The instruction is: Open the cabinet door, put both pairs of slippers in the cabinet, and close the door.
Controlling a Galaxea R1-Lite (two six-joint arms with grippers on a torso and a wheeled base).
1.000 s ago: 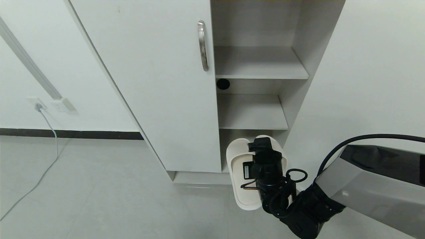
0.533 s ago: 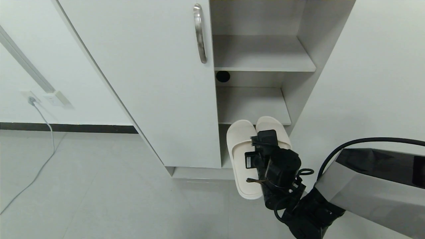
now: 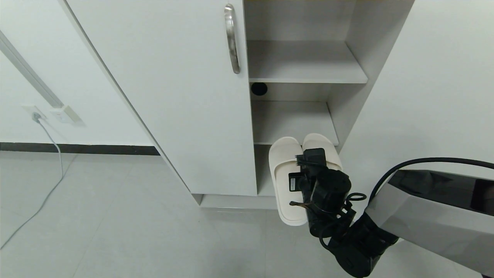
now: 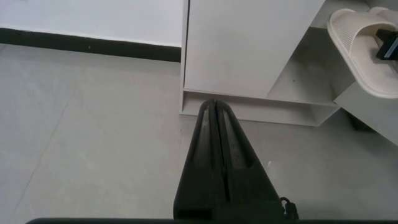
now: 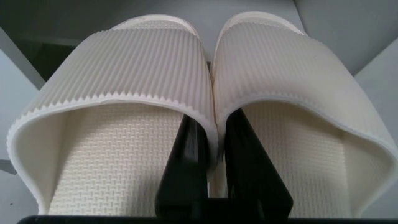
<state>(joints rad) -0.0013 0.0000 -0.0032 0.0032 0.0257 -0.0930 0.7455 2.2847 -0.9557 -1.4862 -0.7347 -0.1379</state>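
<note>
On the far left wall sat an outlet [image 3: 36, 116] with a grey cable [image 3: 58, 154] dropping to the tiled floor [image 3: 115, 239], above a black baseboard [image 3: 77, 148]. Left gripper [image 4: 214, 107] hung low over the floor, aimed at the cabinet base [image 4: 261, 109], fingers pressed together, nothing between them. Next right, the cabinet's left door [image 3: 173, 96] was shut, its metal handle [image 3: 230, 38] upright near the door's right edge. Right of that the compartment stood open: upper shelf [image 3: 305, 61], a black round hole [image 3: 259, 88] in the back wall under it, lower shelf [image 3: 293, 121], bottom space below. Cream slippers [image 3: 283, 170], one pair side by side, were held off the floor in front of the opening, toes toward the cabinet and overlapping the lower shelf's front edge in the head view; could not tell if they touched it. Right gripper [image 3: 313, 154] was clamped on the pair, its fingers [image 5: 186, 162] inside the slippers, squeezing the two inner side walls together. A plain white panel [image 3: 424, 85] rose at the far right.
</note>
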